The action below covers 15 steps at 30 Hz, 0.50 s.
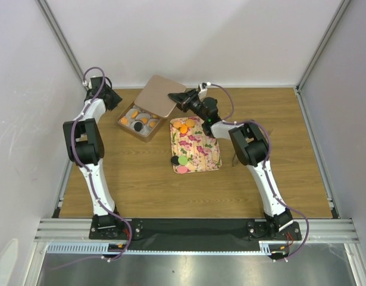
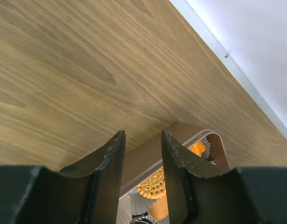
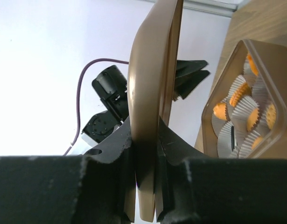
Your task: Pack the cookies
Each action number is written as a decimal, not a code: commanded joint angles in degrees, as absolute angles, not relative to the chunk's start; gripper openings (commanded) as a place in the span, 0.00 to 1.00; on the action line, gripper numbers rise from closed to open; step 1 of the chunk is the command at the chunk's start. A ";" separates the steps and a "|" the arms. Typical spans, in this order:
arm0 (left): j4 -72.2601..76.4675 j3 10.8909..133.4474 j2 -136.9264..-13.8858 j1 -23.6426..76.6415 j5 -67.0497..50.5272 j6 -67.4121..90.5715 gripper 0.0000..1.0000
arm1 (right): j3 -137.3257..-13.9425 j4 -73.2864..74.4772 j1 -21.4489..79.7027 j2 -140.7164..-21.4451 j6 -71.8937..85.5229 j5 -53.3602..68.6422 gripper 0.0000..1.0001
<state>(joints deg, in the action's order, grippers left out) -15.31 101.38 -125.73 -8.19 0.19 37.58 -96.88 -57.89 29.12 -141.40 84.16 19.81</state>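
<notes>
Fingers of the right gripper (image 3: 145,140) pinch the lid (image 3: 152,70) by its rim, closed firmly on the thin edge. They hold it tilted up and off to the far side of the box (image 3: 207,112), though whether to put it on the box or to leave the opening free for loading I cannot tell. Fingers of the left gripper (image 2: 142,137) stand narrow, in the air just short of a corner of the box wall. Judging by that placement, the left gripper is not steadying the box while the other side works.

Inside the box, white cups (image 3: 227,140) line the floor. Several hold orange cookies (image 3: 220,111), and one black one shows in the top view. More cookies lie on the tray (image 1: 202,156) just right of the box: an orange cluster at its far end, and black, green and pink ones at its near left corner. Box and tray both rest on the wooden counter (image 1: 129,179). Packing looks nearly done, though the tray's cookies are not in cups.
</notes>
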 commanded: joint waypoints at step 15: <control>-11.52 93.26 -123.66 -6.06 -4.66 43.24 0.34 | -106.96 -59.51 31.81 -148.71 83.67 17.58 0.00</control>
<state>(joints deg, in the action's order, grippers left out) -12.56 95.72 -127.37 -6.26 -3.66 41.39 -103.02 -56.95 31.40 -148.33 83.99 18.41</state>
